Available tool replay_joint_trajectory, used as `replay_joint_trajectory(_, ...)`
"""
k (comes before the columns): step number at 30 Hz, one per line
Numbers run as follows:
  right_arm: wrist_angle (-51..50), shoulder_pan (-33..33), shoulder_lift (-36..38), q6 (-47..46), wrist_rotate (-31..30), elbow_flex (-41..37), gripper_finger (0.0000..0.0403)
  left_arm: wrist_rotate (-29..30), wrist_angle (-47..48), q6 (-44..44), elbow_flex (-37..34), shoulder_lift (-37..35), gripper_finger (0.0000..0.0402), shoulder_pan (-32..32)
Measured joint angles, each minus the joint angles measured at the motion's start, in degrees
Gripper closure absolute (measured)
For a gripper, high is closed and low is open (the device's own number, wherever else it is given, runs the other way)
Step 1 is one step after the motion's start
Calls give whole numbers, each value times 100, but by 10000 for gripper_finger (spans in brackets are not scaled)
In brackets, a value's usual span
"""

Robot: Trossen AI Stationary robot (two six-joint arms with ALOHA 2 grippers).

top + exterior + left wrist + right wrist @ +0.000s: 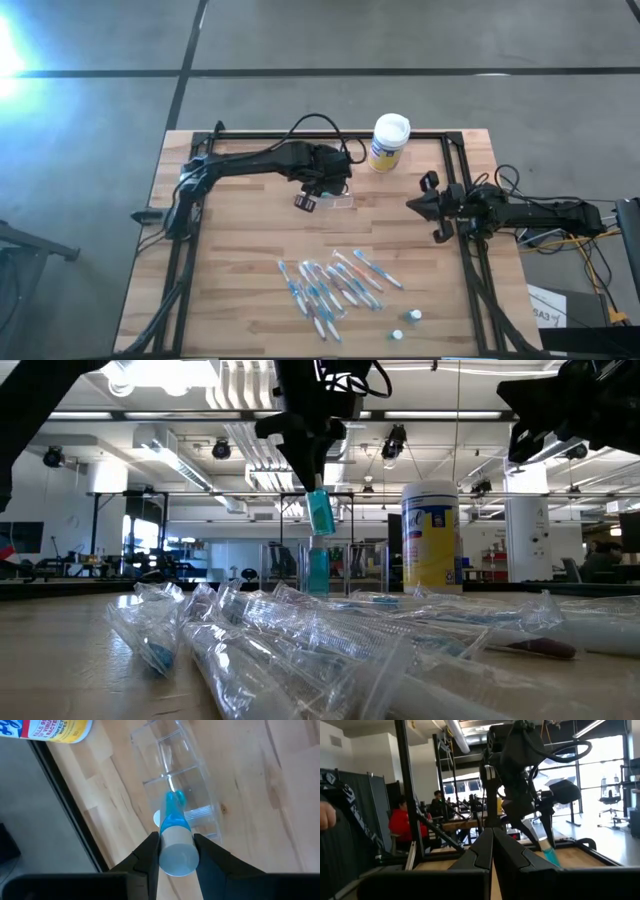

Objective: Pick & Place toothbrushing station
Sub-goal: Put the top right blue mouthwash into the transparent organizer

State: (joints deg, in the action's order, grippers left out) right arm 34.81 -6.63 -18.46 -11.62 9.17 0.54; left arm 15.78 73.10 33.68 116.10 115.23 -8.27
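Standing upright just above the middle of the high view, the small see-through plastic cup with inner dividers [341, 201] rests on the wooden bench [240, 280], its open mouth facing up, which would let a thing be lowered in from above. The left gripper [322, 181] hangs directly over it, its fingers [150, 851] pinching a small bottle of blue liquid [174, 822] by its white cap end, so the blue part points down at the cup; in the left wrist view that tip sits right over one of the compartments, though I cannot tell whether it touches the plastic. Held upright like this, the bottle looks lined up for insertion, which I judge to be the step in hand. Below the cup, in the lower middle of the high view, a loose heap of wrapped toothbrushes [330, 285] waits, with two tiny white-capped tubes [414, 316] just beside it to the lower right. A bigger yellow canister with a white lid [389, 143] stands upright near the top, clear of the work. At the right edge the right gripper [418, 205] waits with fingers pressed together, holding nothing.
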Motion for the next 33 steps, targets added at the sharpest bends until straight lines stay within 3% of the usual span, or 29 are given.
replay_joint_trajectory(13,2,1,0,25,1,0,394,268,425,52,632,8,302,11)
replay_joint_trajectory(20,-17,0,0,3,2,0,394,-162,661,-105,646,26,301,56)
replay_joint_trajectory(33,-161,0,-13,1,2,0,394,-288,743,-72,636,581,302,48)
